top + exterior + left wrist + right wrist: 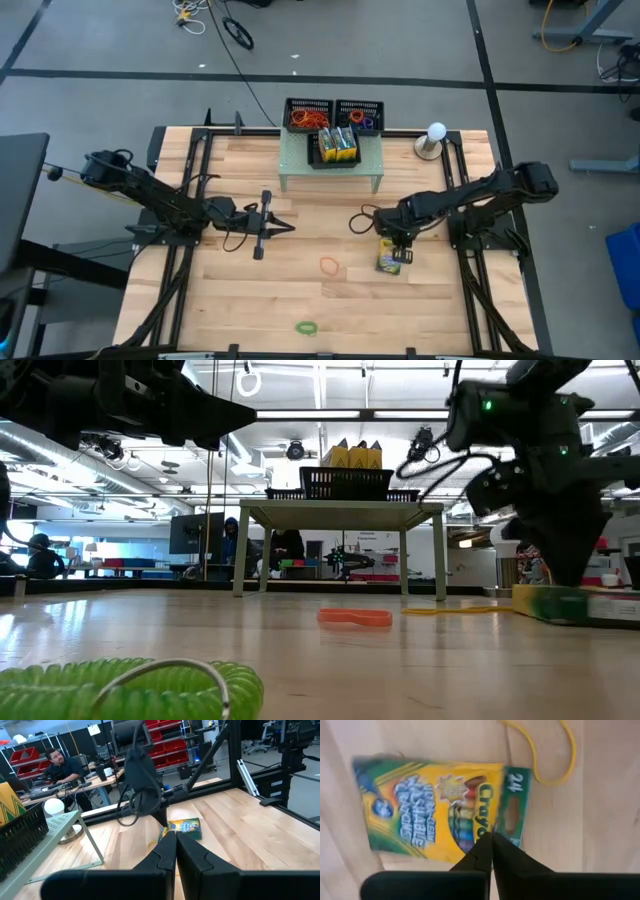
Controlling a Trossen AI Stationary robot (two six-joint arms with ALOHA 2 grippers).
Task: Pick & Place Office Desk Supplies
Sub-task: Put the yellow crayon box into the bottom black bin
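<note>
High view shows us the right gripper [396, 243] poised over a flat cardboard crayon box [390, 257] lying on the pale wood-plank table [240, 300], its dark fingers pressed together and pinching nothing. Beside the box we see a thin yellow rubber band [555, 755]; an orange loop [330, 265] and a green loop [306, 327] lie well apart nearer the front edge. More crayon boxes [338, 143] stand upright in a black mesh tray [318, 156] on the perforated green riser [300, 170]. Our left gripper [283, 227] waits mid-table, jaws closed and empty.
</note>
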